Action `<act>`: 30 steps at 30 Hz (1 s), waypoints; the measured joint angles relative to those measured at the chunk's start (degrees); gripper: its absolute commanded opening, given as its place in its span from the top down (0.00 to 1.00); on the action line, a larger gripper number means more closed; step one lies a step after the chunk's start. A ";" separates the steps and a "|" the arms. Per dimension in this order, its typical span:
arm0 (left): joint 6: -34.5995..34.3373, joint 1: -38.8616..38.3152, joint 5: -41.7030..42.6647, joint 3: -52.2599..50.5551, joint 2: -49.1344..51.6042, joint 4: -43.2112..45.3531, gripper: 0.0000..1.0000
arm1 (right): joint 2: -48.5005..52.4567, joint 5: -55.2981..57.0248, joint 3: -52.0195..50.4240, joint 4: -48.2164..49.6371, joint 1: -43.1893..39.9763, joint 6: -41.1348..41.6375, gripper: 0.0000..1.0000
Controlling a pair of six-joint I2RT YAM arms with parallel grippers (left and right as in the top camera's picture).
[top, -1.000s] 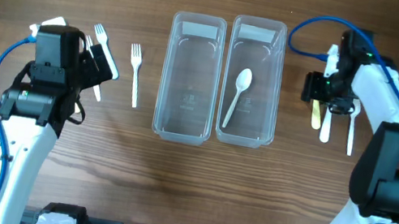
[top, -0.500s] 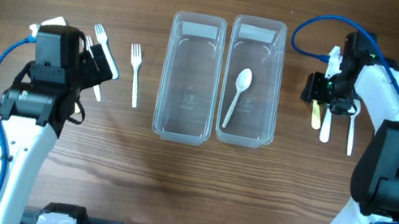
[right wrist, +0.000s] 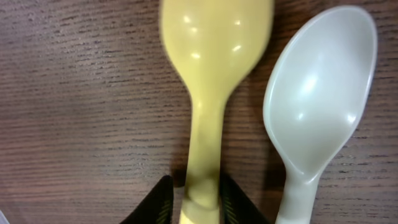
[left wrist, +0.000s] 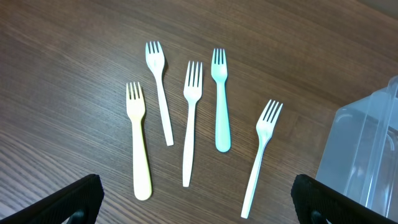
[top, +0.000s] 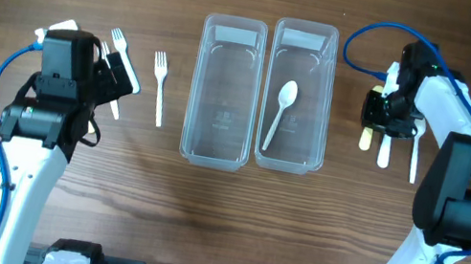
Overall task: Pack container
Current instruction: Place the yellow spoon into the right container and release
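Wood-grain table (top: 202, 214) below, right gripper (right wrist: 198, 199) closing around handle of yellow spoon (right wrist: 214, 37) beside white spoon (right wrist: 323, 81), left gripper (left wrist: 199, 199) spread wide above five forks (left wrist: 189, 118).

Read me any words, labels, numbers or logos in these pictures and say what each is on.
None readable.
Left container: faint moulded mark on its floor, too small to read.
Right container: a similar mark, also too small.
Forks, yellow spoon between the jaws of the right gripper: no print.
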 measured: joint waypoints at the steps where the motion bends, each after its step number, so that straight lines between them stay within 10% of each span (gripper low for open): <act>1: 0.00 0.00 0.00 0.00 0.00 0.00 0.00 | 0.00 0.35 0.00 -0.28 0.00 0.33 0.83; 12: 0.00 0.00 0.00 0.00 0.00 0.00 0.00 | -1.01 2.47 2.45 -6.43 0.13 1.90 0.89; 22: 0.00 0.00 0.00 0.00 0.00 0.00 0.00 | -25.27 -4.61 5.79 -4.35 11.37 8.28 0.90; 30: 0.00 0.00 0.00 0.00 0.00 0.00 0.00 | -15.93 -4.68 0.09 4.11 25.64 20.59 0.90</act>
